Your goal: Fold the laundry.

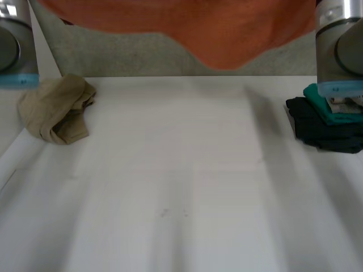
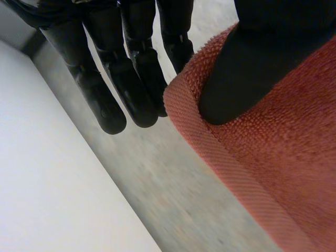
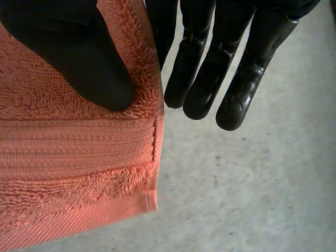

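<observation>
One orange terry towel (image 1: 227,34) hangs in the air past the far edge of the white tabletop (image 1: 181,181), touching nothing on it, its lower edge sagging to a rounded point in front of the grey floor (image 1: 125,54). Two hands hold it, one at each end. The left hand (image 2: 131,79) grasps it near a hemmed edge (image 2: 220,157): the thumb presses onto the pile and the nearest finger passes behind the cloth, while the other fingers hang straight beside it. The right hand (image 3: 210,68) grasps a corner (image 3: 142,178) the same way, thumb on the pile just above a woven band, the remaining fingers straight and clear of the cloth.

On the tabletop lie at least four more cloths. One crumpled beige cloth (image 1: 57,107) sits at the far left. At the far right, one folded teal cloth (image 1: 326,107) rests on one folded black cloth (image 1: 317,127), with a folded grey-beige cloth on top.
</observation>
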